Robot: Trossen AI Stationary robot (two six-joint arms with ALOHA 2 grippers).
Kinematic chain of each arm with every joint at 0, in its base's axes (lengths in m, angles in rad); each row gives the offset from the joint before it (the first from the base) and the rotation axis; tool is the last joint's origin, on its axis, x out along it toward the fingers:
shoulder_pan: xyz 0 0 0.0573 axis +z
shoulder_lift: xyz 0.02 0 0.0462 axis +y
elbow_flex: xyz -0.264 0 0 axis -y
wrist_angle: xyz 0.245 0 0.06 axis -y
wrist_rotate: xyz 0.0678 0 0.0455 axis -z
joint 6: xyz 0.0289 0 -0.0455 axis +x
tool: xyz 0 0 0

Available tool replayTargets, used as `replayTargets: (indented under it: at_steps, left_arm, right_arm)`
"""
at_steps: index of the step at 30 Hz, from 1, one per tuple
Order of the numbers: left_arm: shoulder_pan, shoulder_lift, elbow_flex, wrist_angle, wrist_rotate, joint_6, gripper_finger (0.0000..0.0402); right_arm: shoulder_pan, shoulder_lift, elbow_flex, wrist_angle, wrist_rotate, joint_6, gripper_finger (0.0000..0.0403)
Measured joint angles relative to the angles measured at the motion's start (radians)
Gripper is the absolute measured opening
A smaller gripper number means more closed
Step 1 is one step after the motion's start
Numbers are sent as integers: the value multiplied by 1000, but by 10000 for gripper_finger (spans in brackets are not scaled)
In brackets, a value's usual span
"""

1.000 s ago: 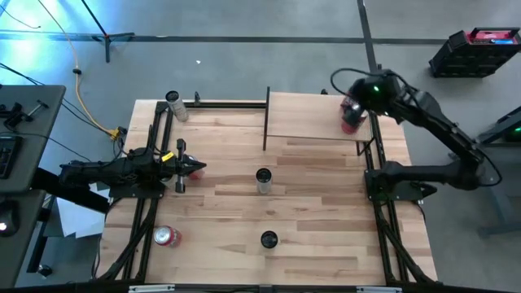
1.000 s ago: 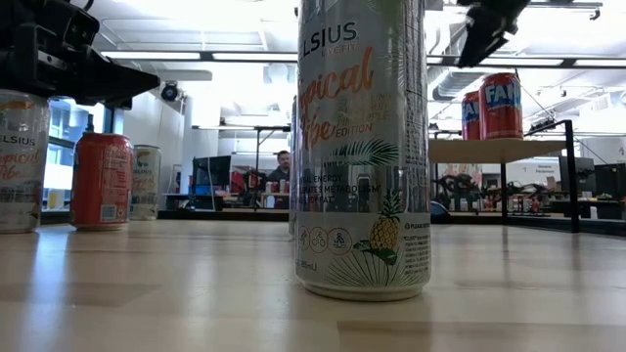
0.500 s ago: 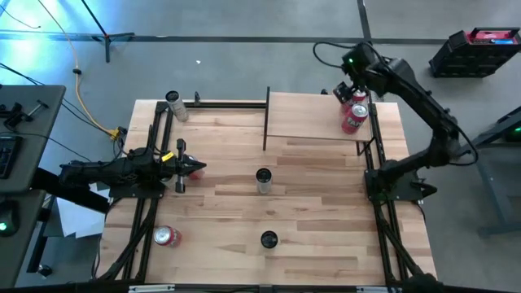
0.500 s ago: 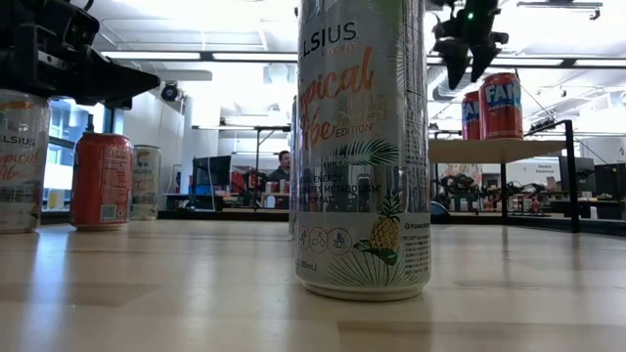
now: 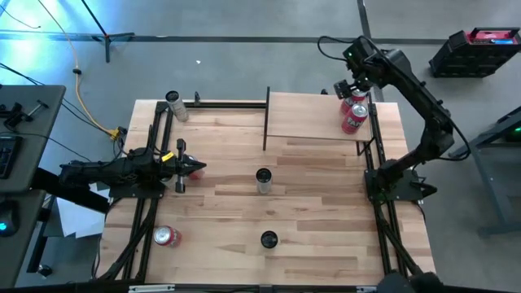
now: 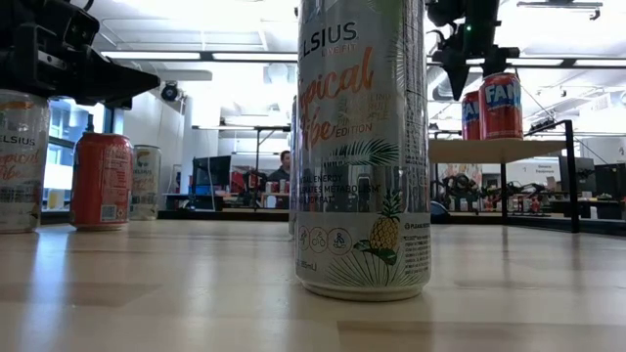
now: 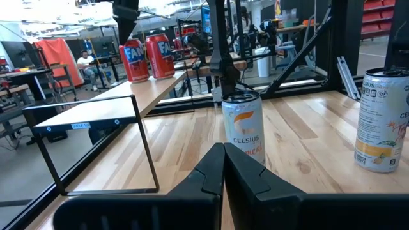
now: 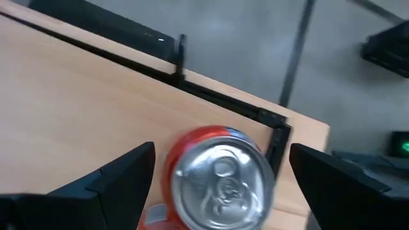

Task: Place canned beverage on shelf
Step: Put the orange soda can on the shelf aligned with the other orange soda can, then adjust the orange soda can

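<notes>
Two red cans (image 5: 352, 120) (image 5: 358, 99) stand upright on the pale wood shelf (image 5: 313, 114) at the table's far right. They also show in the low view (image 6: 501, 105) on the shelf (image 6: 489, 149). My right gripper (image 5: 348, 85) hovers open above them and points steeply down. In the right wrist view its fingers (image 8: 121, 176) stand wide on either side of one can's silver top (image 8: 222, 179), clear of it. My left gripper (image 5: 195, 169) waits shut at the table's left, pointing level.
On the planked tabletop stand a Celsius can (image 5: 263, 180), a dark-topped can (image 5: 269, 239) and a can at the far left corner (image 5: 175, 104). A red can (image 5: 167, 236) stands near the left front. Black uprights (image 5: 266, 118) border the shelf.
My right gripper has moved from over the red cans toward the table's far edge and has rolled about its own axis, its fingers staying wide apart. Both red cans stay upright on the shelf.
</notes>
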Motion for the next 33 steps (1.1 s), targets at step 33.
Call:
replayTargets:
  at_steps: [33]
  left_arm:
    - [0, 0, 0, 0, 0, 0, 3]
  right_arm:
    - [129, -142, 2, -82, -149, -56, 346]
